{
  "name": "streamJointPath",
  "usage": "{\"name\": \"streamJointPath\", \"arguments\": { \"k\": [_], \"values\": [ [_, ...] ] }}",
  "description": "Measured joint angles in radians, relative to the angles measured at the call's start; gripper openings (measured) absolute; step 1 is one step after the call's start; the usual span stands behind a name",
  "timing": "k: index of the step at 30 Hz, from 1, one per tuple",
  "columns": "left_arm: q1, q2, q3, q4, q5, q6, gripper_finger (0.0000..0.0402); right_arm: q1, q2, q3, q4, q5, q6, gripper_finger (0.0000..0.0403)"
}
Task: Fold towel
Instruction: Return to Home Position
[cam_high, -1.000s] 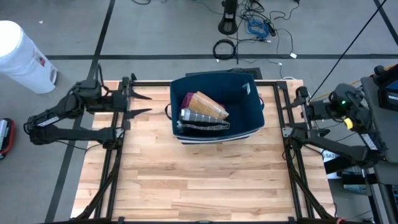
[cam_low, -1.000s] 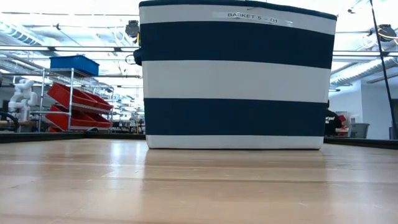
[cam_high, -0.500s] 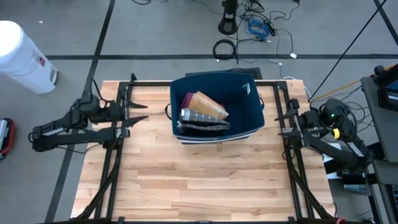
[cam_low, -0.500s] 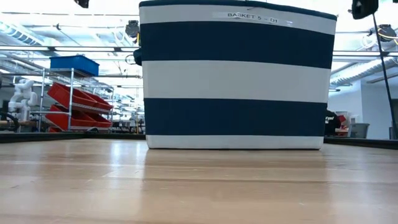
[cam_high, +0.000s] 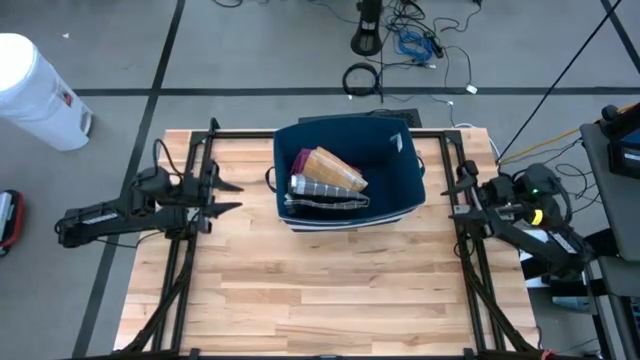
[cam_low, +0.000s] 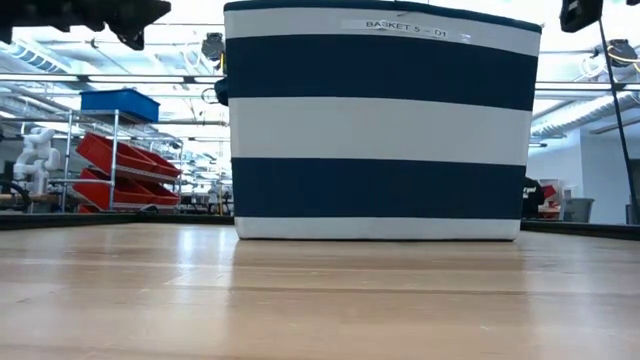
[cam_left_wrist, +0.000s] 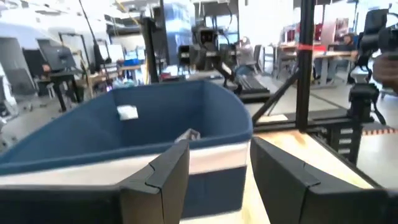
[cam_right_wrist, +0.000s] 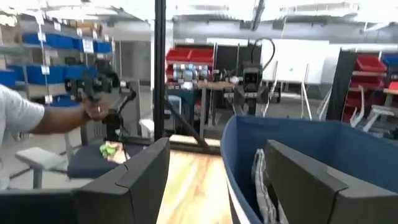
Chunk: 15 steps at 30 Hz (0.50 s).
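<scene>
Judged all but finished; folded and stacked, with the towels (cam_high: 327, 182) lying inside the blue bin (cam_high: 400, 170), toward its 9 o'clock wall, a tan one uppermost and a striped one beneath; set, for its part, in the 12 o'clock half of the worktop (cam_high: 320, 290), about mid-width, upright on its base in the low view.

Parked at 9 o'clock of the bin: the left hand (cam_high: 232, 197), well apart from it, by the dark frame (cam_high: 185, 260) along the worktop's edge, pointing toward 3 o'clock; spread wide at the fingers in its own wrist view, gripping nothing, with only the bin's rim showing through the gap.

Parked at 3 o'clock of the bin: the right hand (cam_high: 460, 190), near the frame on the opposite edge, pointing toward 9 o'clock; likewise parted in its wrist view and carrying nothing, looking past the bin's wall at something pale inside, too unclear to name.

Beyond the worktop, in that same view: a person's arm (cam_right_wrist: 43, 118), raised with some dark device, well away from either hand.

Left to do, by estimate: little more than settling both arms into their rest pose; no folding, stacking or loading apparent as outstanding.
</scene>
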<state>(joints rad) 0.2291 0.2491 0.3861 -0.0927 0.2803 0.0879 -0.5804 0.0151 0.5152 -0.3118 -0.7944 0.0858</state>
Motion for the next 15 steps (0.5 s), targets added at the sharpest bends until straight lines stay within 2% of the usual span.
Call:
{"name": "streamJointPath", "arguments": {
  "k": [8,15],
  "values": [
    [-0.029,-0.005,-0.014,0.019,-0.007,0.019,0.0176,0.001,-0.009,-0.138,0.157,-0.024,0.008,0.0249],
    [-0.087,-0.005,-0.072,0.058,-0.05,0.021,0.0176,0.084,-0.009,-0.306,0.472,-0.024,0.072,0.0249]
  ]
}}
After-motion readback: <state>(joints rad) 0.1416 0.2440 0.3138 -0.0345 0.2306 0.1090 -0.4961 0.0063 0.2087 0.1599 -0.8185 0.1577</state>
